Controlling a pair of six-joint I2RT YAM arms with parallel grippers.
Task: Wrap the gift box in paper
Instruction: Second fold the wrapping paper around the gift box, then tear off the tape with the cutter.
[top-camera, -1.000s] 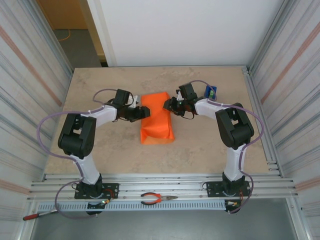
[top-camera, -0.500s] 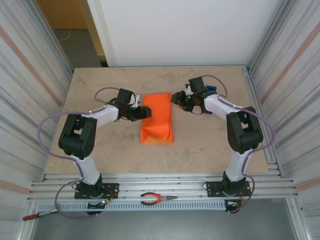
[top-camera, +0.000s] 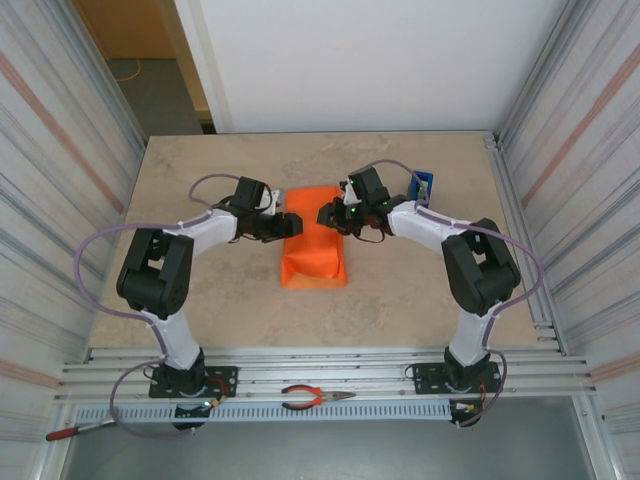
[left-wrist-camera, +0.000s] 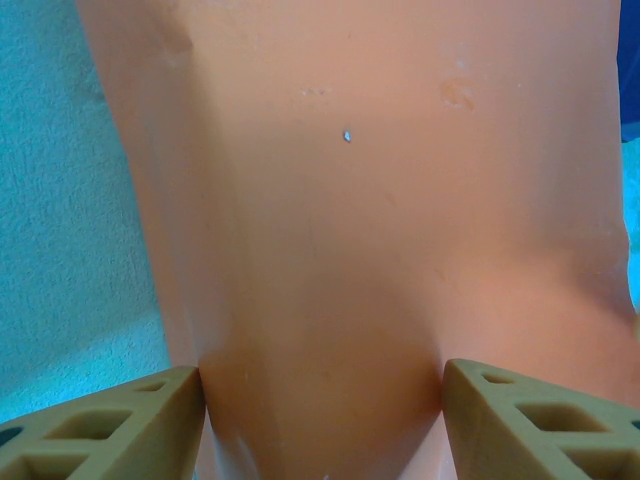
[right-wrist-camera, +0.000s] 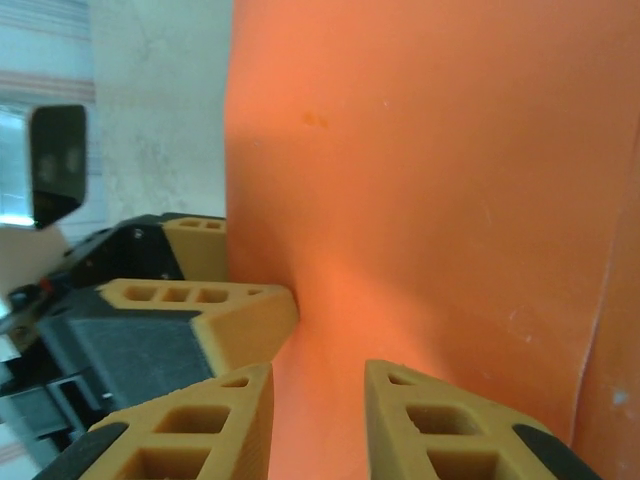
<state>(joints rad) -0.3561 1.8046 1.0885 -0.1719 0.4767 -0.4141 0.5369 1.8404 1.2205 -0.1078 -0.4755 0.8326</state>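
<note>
Top external view: both arms rise from their bases at the bottom edge, fold at raised elbows, and send their forearms inward to meet at the middle of the beige tabletop (top-camera: 220, 320). There the plain bright orange sheet of paper (top-camera: 316, 250) lies bundled into a long low block. The gift box itself is hidden under the sheet.

The left gripper (top-camera: 287, 225) comes in level from the left and meets the upper left side of the bundle. In the left wrist view its tan ribbed fingers (left-wrist-camera: 110, 420) stand wide apart at the lower corners and press on both sides of the paper-covered bulk bulging between them, so it clamps the paper.

The right gripper (top-camera: 330, 215) reaches from the right over the bundle's upper right part. In the right wrist view its fingers (right-wrist-camera: 450, 430) stand a narrow gap apart with orange paper showing beyond; whether they pinch a fold I cannot tell.

A small blue tape dispenser (top-camera: 425, 186) sits at the upper right, partly behind the right arm's cable. Red-handled pliers (top-camera: 315, 397) lie on the rail at bottom centre, and a red-handled screwdriver (top-camera: 70, 433) lies at lower left.
</note>
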